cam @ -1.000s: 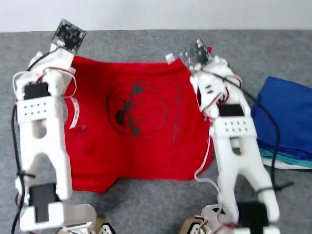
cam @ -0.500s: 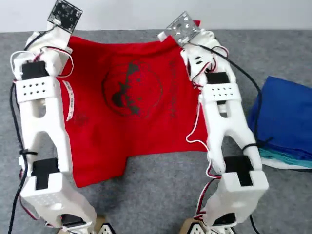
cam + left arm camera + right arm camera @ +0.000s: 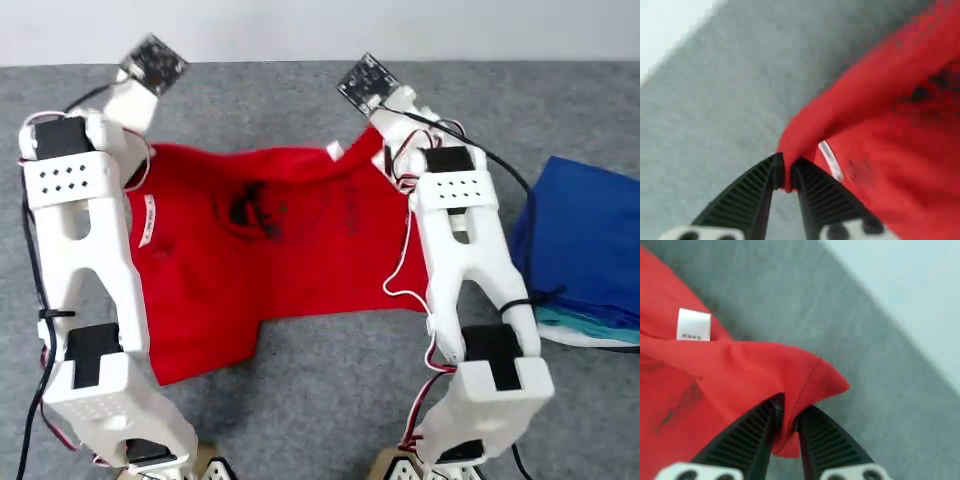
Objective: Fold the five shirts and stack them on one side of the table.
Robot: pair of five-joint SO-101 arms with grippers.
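A red shirt with a dark print lies across the grey table between my two arms. Its far edge is lifted and folding toward the near side. My left gripper is shut on the far left corner of the red shirt. My right gripper is shut on the far right corner of the red shirt, where a white label shows. In the high view the left arm stands at the shirt's left side and the right arm at its right side.
A stack of folded shirts, blue on top with teal and white layers below, sits at the right edge of the table. Bare grey table runs in front of the red shirt and behind it up to the white wall.
Both arms carried the shirt's far corners outward toward the wall, then brought them back toward the near side. The print is now partly folded under.
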